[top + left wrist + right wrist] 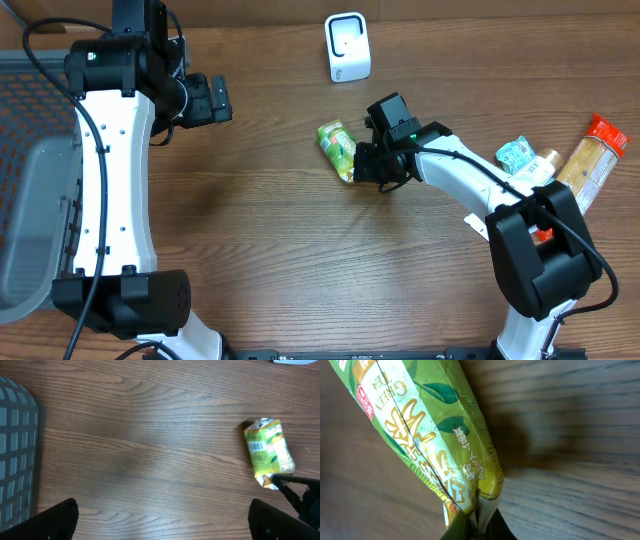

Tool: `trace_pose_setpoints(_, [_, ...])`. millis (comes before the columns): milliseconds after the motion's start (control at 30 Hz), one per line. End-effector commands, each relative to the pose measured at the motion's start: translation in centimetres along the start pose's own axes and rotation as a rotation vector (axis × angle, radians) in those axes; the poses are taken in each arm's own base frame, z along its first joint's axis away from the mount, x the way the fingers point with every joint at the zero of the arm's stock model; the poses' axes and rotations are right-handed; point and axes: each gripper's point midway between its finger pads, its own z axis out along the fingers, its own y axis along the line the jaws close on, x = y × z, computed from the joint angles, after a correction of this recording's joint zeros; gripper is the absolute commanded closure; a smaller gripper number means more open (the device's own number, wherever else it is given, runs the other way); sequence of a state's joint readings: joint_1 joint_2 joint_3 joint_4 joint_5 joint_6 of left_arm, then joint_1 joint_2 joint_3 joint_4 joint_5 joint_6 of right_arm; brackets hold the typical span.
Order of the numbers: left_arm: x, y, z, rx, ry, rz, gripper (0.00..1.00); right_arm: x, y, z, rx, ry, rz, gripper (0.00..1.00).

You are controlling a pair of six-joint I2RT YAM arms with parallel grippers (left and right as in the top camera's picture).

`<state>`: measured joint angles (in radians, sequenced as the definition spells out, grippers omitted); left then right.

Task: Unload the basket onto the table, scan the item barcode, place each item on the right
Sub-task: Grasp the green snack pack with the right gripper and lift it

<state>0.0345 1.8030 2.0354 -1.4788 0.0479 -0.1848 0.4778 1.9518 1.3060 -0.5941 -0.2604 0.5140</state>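
Observation:
The item is a green tea packet (337,148) lying on the wooden table just left of centre-right. It also shows in the left wrist view as the packet (268,450) and fills the right wrist view (430,435). My right gripper (358,172) is shut on the packet's crimped end seal, which sits pinched between the dark fingers (477,522). A white scanner (348,47) stands at the back of the table, apart from the packet. My left gripper (215,98) hovers at the upper left, open, with only bare wood between its fingertips (162,520).
A grey wire basket (30,200) sits along the left edge and shows in the left wrist view (17,450). Other snack packets (525,155) and a tall orange-topped packet (592,160) lie at the right, beside the right arm.

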Motion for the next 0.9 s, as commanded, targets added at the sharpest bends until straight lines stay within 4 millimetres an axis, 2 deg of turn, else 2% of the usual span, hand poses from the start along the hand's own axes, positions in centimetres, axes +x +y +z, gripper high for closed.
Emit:
trace_pose_setpoints(0, [0.0, 0.2, 0.4, -0.003, 0.011, -0.014, 0.0, 0.1, -0.3, -0.2, 0.01, -0.006, 0.129, 0.87])
trace_pose_setpoints(67, [0.0, 0.2, 0.4, -0.004, 0.011, -0.014, 0.0, 0.4, -0.3, -0.2, 0.013, 0.006, 0.096, 0.73])
trace_pose_setpoints(167, [0.0, 0.2, 0.4, -0.004, 0.01, -0.014, 0.0, 0.8, 0.2, -0.2, -0.018, 0.027, -0.052, 0.34])
trace_pose_setpoints(233, [0.0, 0.2, 0.4, -0.003, 0.01, -0.014, 0.0, 0.7, 0.2, -0.2, -0.02, 0.023, -0.146, 0.23])
trace_pose_setpoints(333, [0.0, 0.2, 0.4, -0.003, 0.011, -0.014, 0.0, 0.0, 0.6, -0.1, -0.036, -0.008, -0.268, 0.15])
trace_pose_setpoints(433, [0.0, 0.2, 0.4, -0.003, 0.011, -0.014, 0.0, -0.6, 1.1, 0.4, -0.056, -0.033, -0.343, 0.13])
trace_pose_setpoints(533, [0.0, 0.2, 0.4, -0.003, 0.011, -0.014, 0.0, -0.2, 1.7, 1.6, -0.116, -0.013, -0.434, 0.14])
trace_pose_setpoints(733, [0.0, 0.2, 0.4, -0.003, 0.011, -0.014, 0.0, 1.2, 2.0, 3.1, -0.185, 0.054, -0.444, 0.33])
trace_pose_setpoints(867, [0.0, 0.2, 0.4, -0.003, 0.01, -0.014, 0.0, 1.5, 1.9, 3.2, -0.182, 0.068, -0.436, 0.34])
